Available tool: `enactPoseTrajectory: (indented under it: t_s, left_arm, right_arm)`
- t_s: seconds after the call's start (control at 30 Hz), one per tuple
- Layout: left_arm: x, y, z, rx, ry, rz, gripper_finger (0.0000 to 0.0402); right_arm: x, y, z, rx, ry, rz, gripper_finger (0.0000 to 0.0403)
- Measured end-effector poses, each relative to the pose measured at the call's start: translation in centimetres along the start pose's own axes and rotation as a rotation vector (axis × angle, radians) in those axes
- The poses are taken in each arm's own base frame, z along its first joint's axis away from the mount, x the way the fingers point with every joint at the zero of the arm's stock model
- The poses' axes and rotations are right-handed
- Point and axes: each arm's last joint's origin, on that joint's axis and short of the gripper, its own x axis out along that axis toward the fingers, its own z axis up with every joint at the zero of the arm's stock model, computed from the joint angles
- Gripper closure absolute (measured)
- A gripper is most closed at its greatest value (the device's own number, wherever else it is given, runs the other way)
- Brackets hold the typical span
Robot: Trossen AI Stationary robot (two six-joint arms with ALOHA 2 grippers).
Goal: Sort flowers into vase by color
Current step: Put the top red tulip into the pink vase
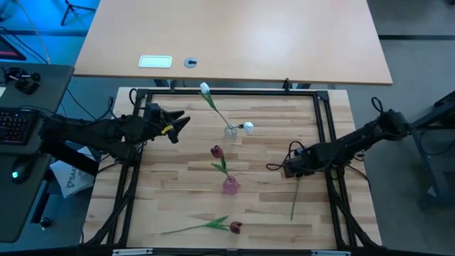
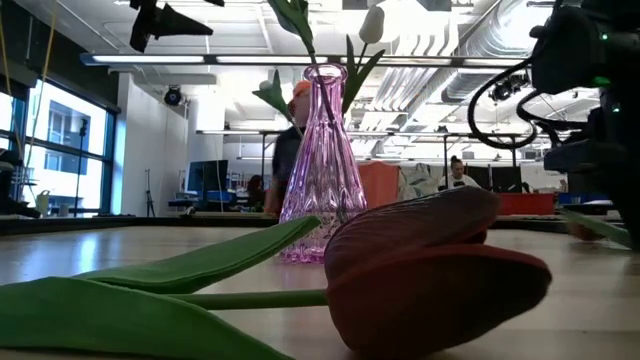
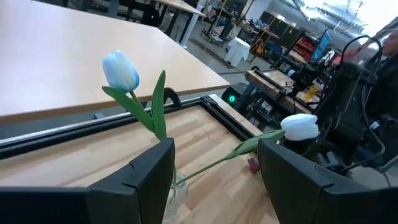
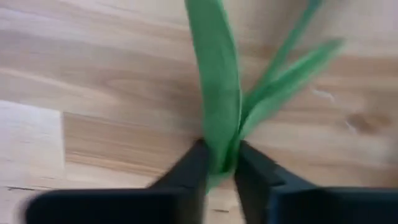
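Your right gripper (image 4: 217, 163) is pinching a flower's green stem (image 4: 216, 93) near the table's right side. Squeeze it firmly and lift slowly, so the thin stem does not slip or bend. In the high view the stem (image 1: 295, 195) runs long toward the table's front edge, almost straight. I cannot see its head. Your left gripper (image 1: 178, 126) waits with fingers spread, near the clear vase (image 1: 231, 131) with two white flowers. The pink vase (image 1: 229, 185) holds one dark red flower (image 1: 216, 151). Another red flower (image 1: 234, 227) lies flat near the front.
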Motion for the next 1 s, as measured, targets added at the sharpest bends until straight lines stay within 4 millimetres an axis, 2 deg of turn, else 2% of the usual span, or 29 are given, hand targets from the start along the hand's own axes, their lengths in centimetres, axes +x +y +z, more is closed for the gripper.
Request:
enactPoseTrajectory:
  t_s: [0.07, 0.17, 0.27, 0.33, 0.43, 0.53, 0.6, 0.77, 0.9, 1.0]
  left_arm:
    - [0.0, -0.1, 0.2, -0.015, -0.018, -0.006, 0.0183]
    - [-0.1, -0.2, 0.5, -0.029, -0.056, 0.003, 0.0183]
    - [-0.2, -0.3, 1.0, -0.027, -0.098, 0.001, 0.0183]
    - [-0.2, -0.4, 1.2, -0.024, -0.116, -0.001, 0.0183]
    - [-0.2, -0.4, 1.4, -0.037, -0.146, 0.013, 0.0183]
    - [-0.2, -0.4, 1.4, -0.034, -0.148, 0.025, 0.0183]
    - [-0.2, -0.4, 1.4, -0.035, -0.149, 0.025, 0.0183]
    - [-0.2, -0.4, 1.4, -0.035, -0.149, 0.025, 0.0183]
    - [-0.2, -0.4, 1.4, -0.035, -0.149, 0.024, 0.0183]
    - [-0.2, -0.4, 1.4, -0.038, -0.151, 0.023, 0.0183]
  right_arm:
    - [-0.7, 0.5, 0.0, -0.054, -0.034, 0.024, 0.0384]
    - [-3.0, 1.6, 0.2, -0.121, -0.112, 0.116, 0.0384]
    - [-6.7, 2.5, 0.1, -0.221, -0.231, 0.245, 0.0393]
    - [-10.2, 3.3, -0.1, -0.336, -0.388, 0.397, 0.0398]
    - [-14.9, 3.9, -1.0, -0.607, -0.599, 0.623, 0.0391]
    - [-18.0, 4.4, -2.1, -0.835, -0.754, 0.846, 0.0391]
    - [-18.8, 4.9, -2.7, -0.921, -0.804, 0.934, 0.0397]
    - [-18.6, 7.8, -3.7, -1.059, -0.868, 1.052, 0.0399]
    - [-18.9, 10.9, -4.0, -1.18, -1.08, 1.2, 0.04]
    - [-19.4, 12.3, -3.3, -1.205, -1.242, 1.281, 0.04]
